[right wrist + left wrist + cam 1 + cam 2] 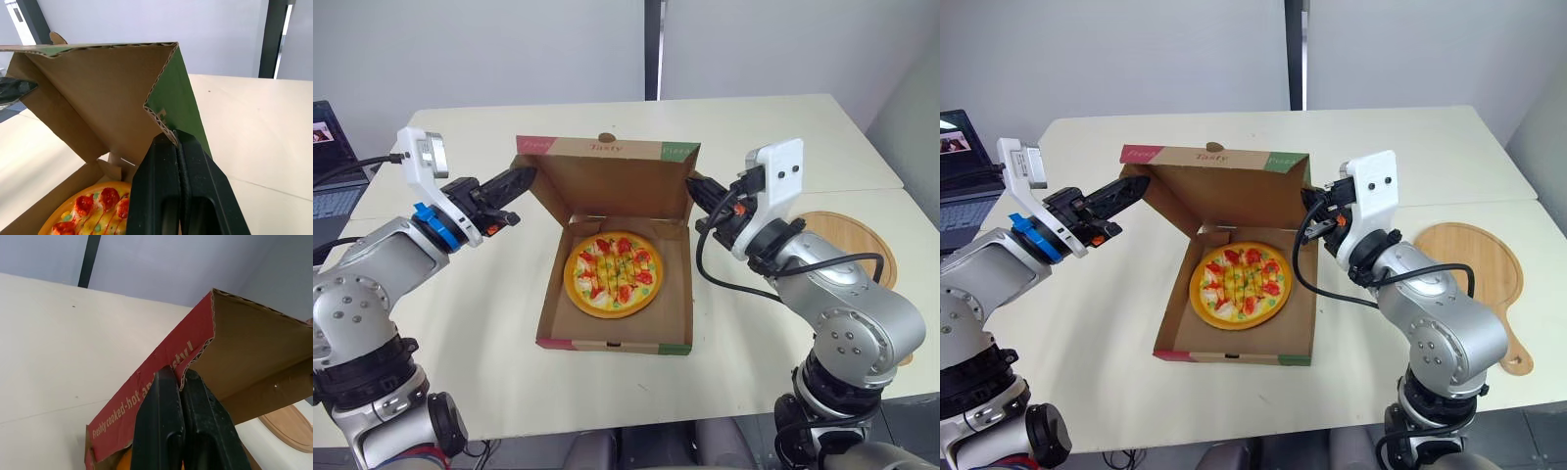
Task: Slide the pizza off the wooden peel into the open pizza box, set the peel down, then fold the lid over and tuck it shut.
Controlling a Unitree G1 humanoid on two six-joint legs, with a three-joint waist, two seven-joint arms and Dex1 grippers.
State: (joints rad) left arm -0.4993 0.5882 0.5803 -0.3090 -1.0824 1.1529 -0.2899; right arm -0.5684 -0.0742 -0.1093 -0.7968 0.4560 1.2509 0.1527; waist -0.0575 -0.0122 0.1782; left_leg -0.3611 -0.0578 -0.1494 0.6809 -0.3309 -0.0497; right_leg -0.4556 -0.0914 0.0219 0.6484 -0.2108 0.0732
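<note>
The pizza [613, 275] lies flat inside the open cardboard box [607, 345] at the table's middle. The lid [612, 184] stands nearly upright behind it, with its side flaps folded forward. My left gripper [527, 177] is at the lid's left corner, shut on the edge of the red side flap [161, 357]. My right gripper [693, 186] is at the lid's right corner, shut on the edge of the green side flap [178, 93]. The round wooden peel [847, 240] lies flat on the table to the right of the box, partly hidden behind my right arm.
A laptop [333, 186] sits at the far left edge of the table. Bare tabletop [489, 323] surrounds the box at front and left. A seam [891, 191] divides the tables on the right.
</note>
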